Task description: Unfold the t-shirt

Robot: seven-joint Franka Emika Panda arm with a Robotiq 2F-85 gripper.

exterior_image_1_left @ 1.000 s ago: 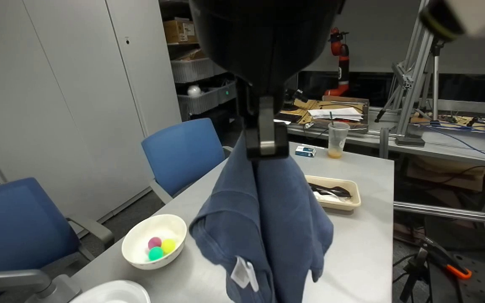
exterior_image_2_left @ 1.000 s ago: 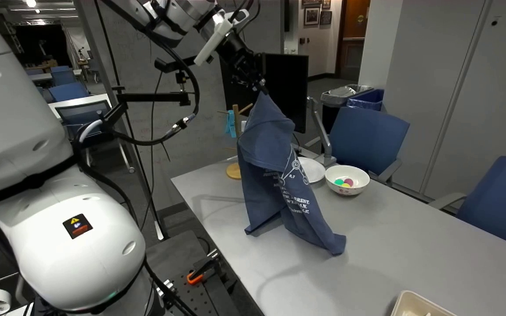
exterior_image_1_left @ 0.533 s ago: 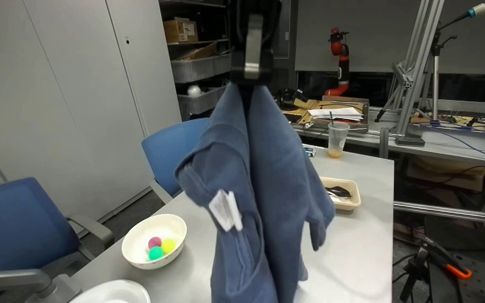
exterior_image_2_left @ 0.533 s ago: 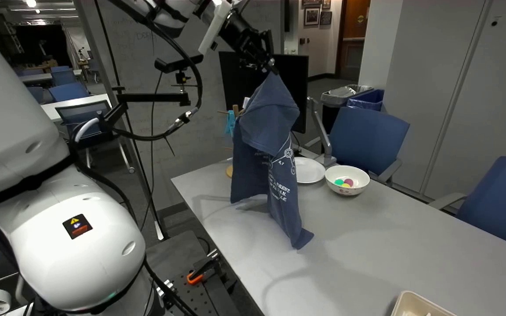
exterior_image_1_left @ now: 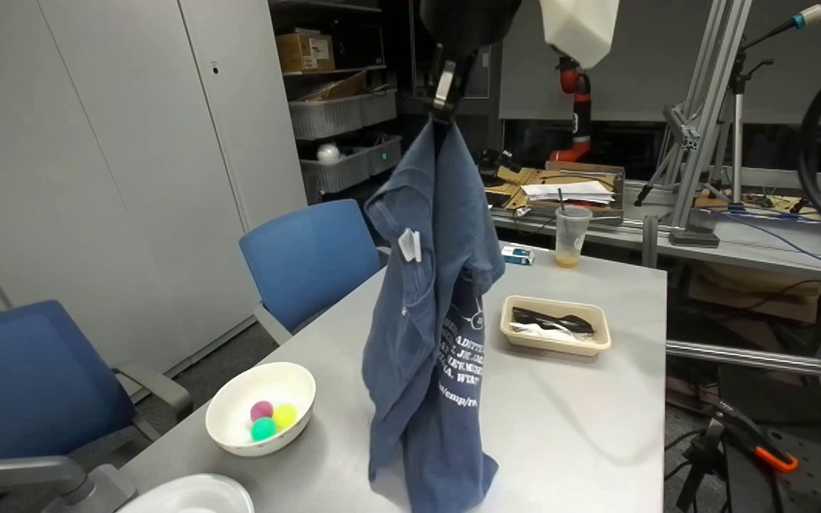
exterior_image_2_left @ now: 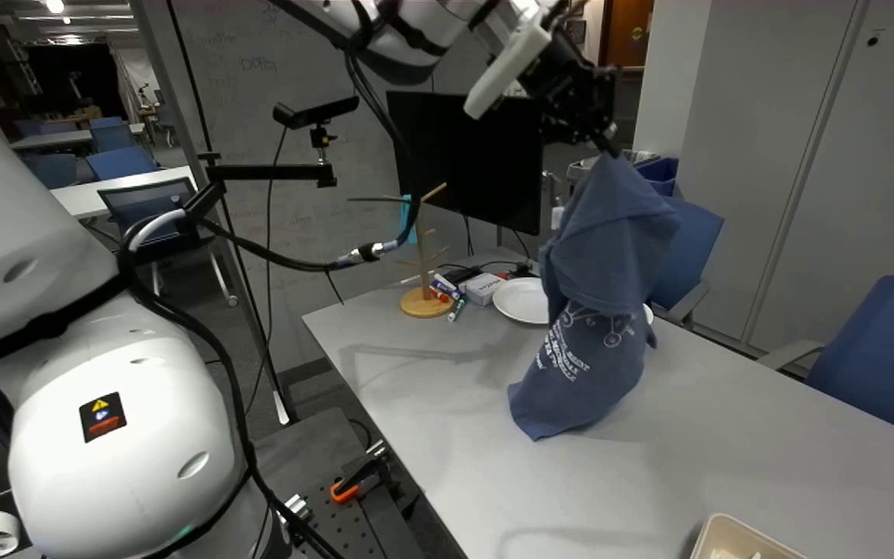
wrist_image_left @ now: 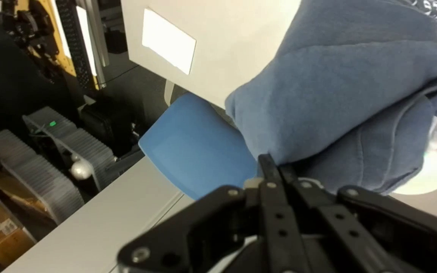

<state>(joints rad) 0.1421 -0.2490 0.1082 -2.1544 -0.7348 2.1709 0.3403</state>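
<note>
The blue t-shirt (exterior_image_1_left: 421, 285) hangs bunched from my gripper (exterior_image_1_left: 442, 116) above the grey table (exterior_image_1_left: 567, 434). It narrows to a peak at the fingertips, with folds below. A white tag and white print show on it. In an exterior view the t-shirt (exterior_image_2_left: 610, 256) hangs below the gripper (exterior_image_2_left: 608, 149), with a flap folded over the print. Its lower end is at or close to the tabletop; I cannot tell if it touches. In the wrist view the closed fingers (wrist_image_left: 275, 165) pinch a corner of the t-shirt (wrist_image_left: 328, 98).
A white bowl (exterior_image_1_left: 229, 402) with coloured balls and a white plate (exterior_image_2_left: 521, 301) stand on the table. A beige tray (exterior_image_1_left: 556, 347) holds black utensils. A plastic cup (exterior_image_1_left: 571, 239) stands near the far edge. A wooden stand (exterior_image_2_left: 425, 303), markers and a monitor (exterior_image_2_left: 466, 167) are at one end.
My gripper first rose, then moved across the table, carrying the t-shirt toward the side with the bowl and chairs. The t-shirt swings, and its print now shows in both exterior views.
</note>
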